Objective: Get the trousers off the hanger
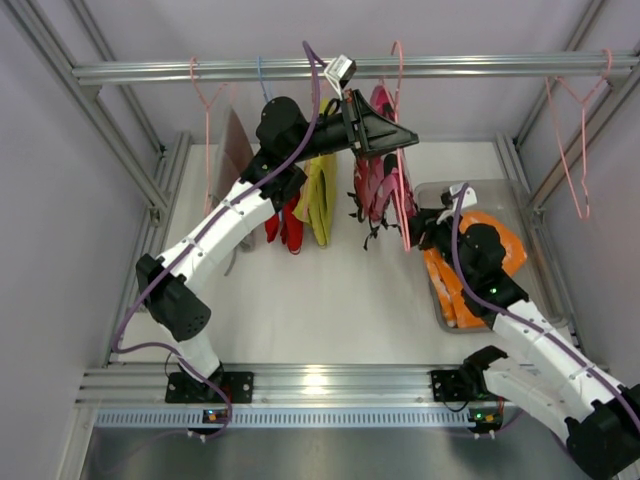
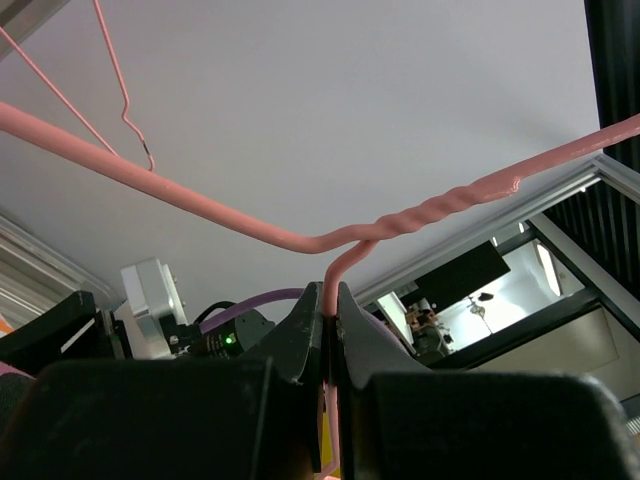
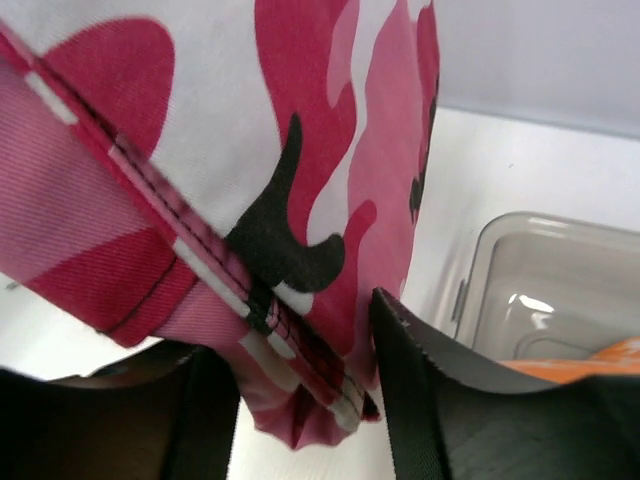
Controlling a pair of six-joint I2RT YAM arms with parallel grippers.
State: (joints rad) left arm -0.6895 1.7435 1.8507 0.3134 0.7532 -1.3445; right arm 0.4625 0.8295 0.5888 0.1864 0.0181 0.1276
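Pink camouflage trousers (image 1: 378, 185) hang on a pink hanger (image 2: 200, 205) from the rail (image 1: 480, 67). The left gripper (image 2: 330, 300) is clamped on the hanger's wire below its twist. The right gripper (image 3: 300, 340) straddles the trousers' lower hem, jaws partly apart; I cannot tell whether they pinch it.

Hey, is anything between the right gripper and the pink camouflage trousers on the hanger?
Nothing visible does. The pink camouflage trousers hang with their hem between the fingers of the right gripper, no wire or other cloth in the gap. The left gripper pinches the pink hanger at its neck.
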